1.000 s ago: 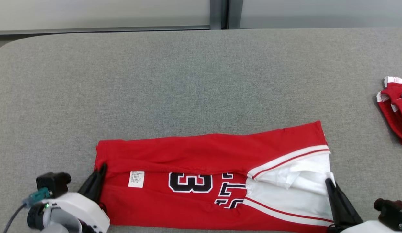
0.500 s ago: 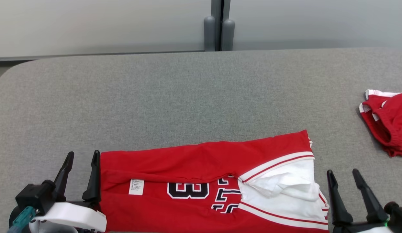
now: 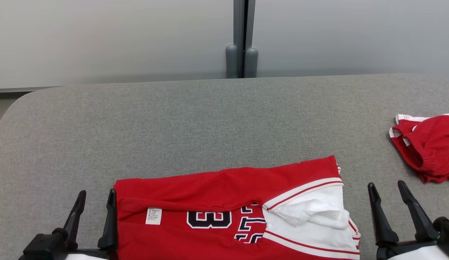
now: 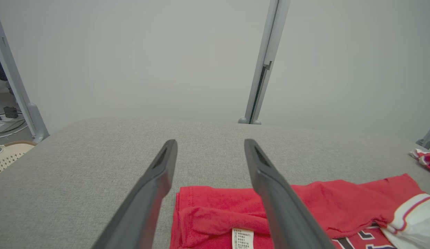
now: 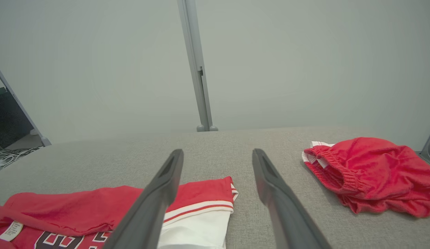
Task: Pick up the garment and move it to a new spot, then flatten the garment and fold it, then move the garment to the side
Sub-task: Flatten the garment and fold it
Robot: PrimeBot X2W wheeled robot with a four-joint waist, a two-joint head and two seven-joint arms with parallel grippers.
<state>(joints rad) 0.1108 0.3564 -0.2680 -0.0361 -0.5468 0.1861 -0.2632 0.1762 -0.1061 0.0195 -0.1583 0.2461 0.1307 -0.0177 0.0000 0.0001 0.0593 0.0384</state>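
a red basketball jersey (image 3: pixel 228 187) lies folded into a long strip at the near edge of the grey bench (image 3: pixel 210 122), with its white-trimmed end to the right. a white care label (image 3: pixel 153 215) and a black number 3 (image 3: pixel 209 219) face up. the left claw (image 3: pixel 97 192) is spread apart and empty, its right finger over the jersey's left edge. the right claw (image 3: pixel 386 184), also spread and empty, is just beside the jersey's right end. crumpled red shorts (image 3: pixel 427 151) lie well apart, far right.

Three cameras of mine, one bench (image 3: pixel 210 119).
My head looks forward and down from above; each wrist looks low along its own jaws toward the far wall (image 4: pixel 132 52). All share the garment (image 3: pixel 228 184).
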